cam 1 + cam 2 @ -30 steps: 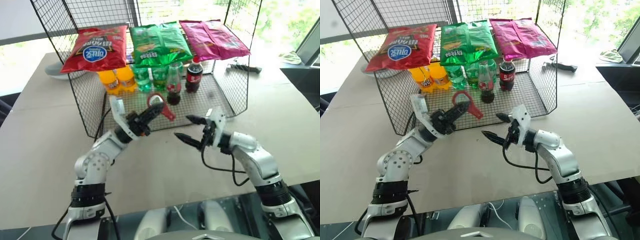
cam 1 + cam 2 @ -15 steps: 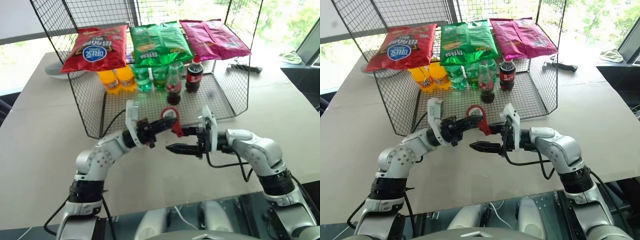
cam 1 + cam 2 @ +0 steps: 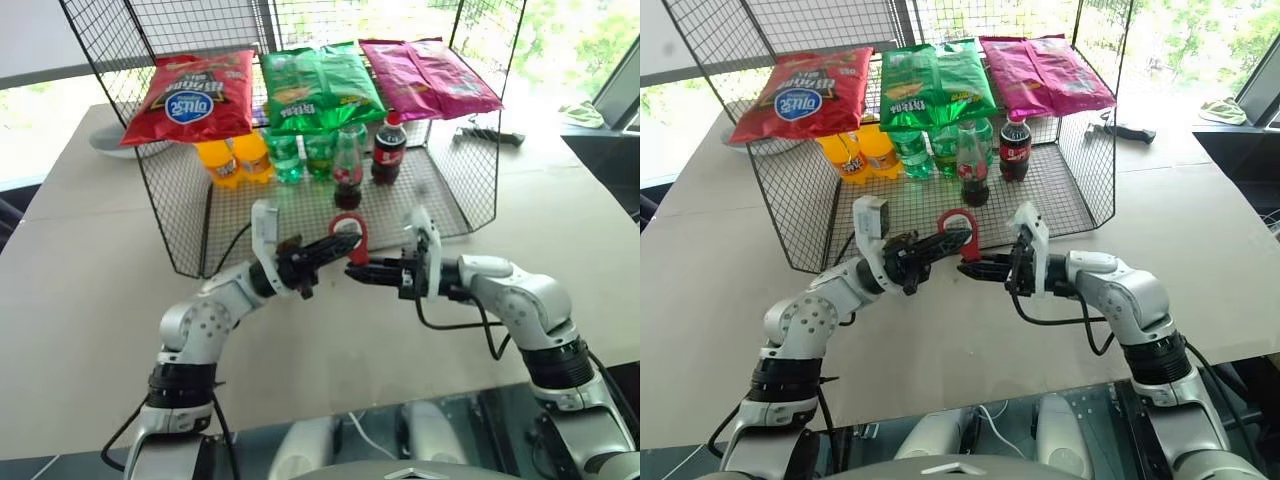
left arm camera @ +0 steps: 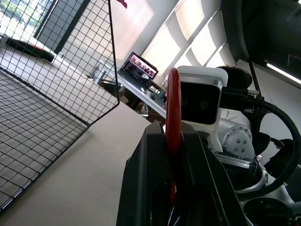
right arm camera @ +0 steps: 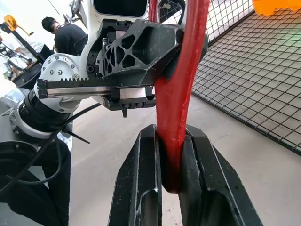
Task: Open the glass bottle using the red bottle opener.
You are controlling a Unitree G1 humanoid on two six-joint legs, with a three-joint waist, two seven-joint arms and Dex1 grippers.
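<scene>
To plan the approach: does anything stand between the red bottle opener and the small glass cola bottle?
Nothing visible does. Only bare wire basket floor lies between the red loop-headed bottle opener, held by left gripper and right gripper, and the small glass cola bottle.

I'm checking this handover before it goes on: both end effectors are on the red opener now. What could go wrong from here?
Both the left end effector and the right end effector clamp the red bottle opener; pulling apart could wrench it loose or twist it askew. The glass bottle stands crowded among other bottles inside the wire rack, easily knocked.
</scene>
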